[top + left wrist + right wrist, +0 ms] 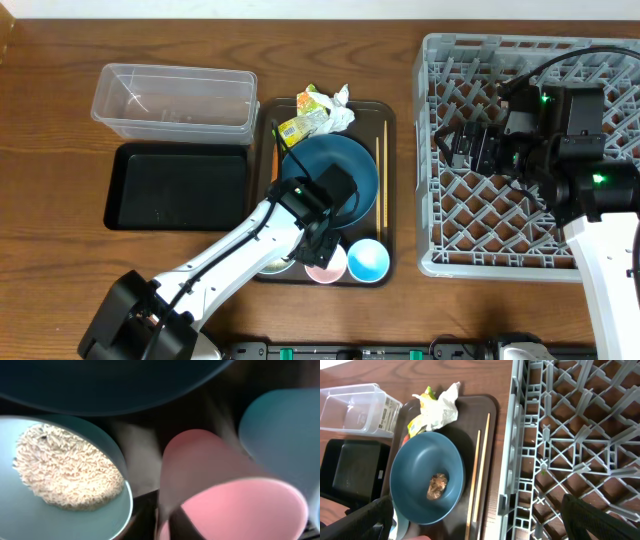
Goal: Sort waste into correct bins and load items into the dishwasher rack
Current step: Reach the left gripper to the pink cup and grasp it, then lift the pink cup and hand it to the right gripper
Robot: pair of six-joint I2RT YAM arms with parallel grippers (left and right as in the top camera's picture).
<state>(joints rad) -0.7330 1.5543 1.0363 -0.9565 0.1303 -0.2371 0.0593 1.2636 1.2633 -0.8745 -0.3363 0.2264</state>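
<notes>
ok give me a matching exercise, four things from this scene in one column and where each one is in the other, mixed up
1 brown food lump
2 rice grains
3 chopsticks
4 right gripper

a over the grey rack
b in the pale bowl
c flat on the brown tray
d in the dark blue dish

Pairs: 1-d, 2-b, 3-c, 4-a
</notes>
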